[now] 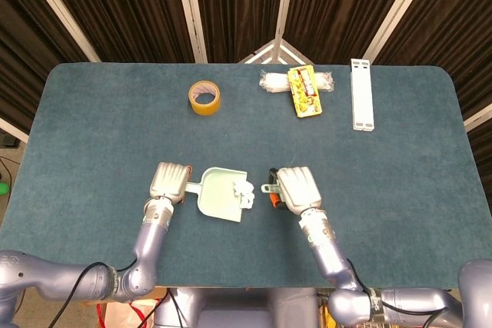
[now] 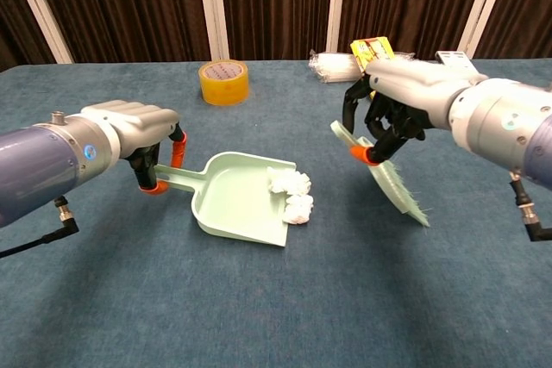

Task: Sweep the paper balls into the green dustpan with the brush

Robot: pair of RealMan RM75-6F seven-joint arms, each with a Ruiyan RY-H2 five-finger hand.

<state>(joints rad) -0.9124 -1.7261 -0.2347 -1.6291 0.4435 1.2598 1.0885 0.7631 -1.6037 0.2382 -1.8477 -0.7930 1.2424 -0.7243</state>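
The left robot hand (image 2: 142, 131) grips the handle of the green dustpan (image 2: 241, 198), its fingers curled down around the handle's end. The dustpan lies flat on the blue counter (image 2: 276, 308), a little left of the middle and nearer the front edge than the back, with its open mouth turned toward the right edge. The paper balls (image 2: 291, 192), white and crumpled, sit at that mouth: one lies inside the pan just past the lip, and another lies right on the lip beside it; in the head view they (image 1: 244, 190) show as a small white cluster at the pan's right rim.

The right robot hand (image 2: 392, 101) pinches the handle of the pale green brush (image 2: 386, 177), fingers closed about it. The brush hangs tilted, handle up toward the hand and bristles slanting down toward the right and front. It is near the paper balls but apart from them.

Along the back edge lie a roll of yellow tape (image 1: 204, 97), a yellow snack packet (image 1: 305, 91) resting on a clear plastic bundle (image 1: 274, 81), and toward the back right corner a long white strip (image 1: 361, 104).
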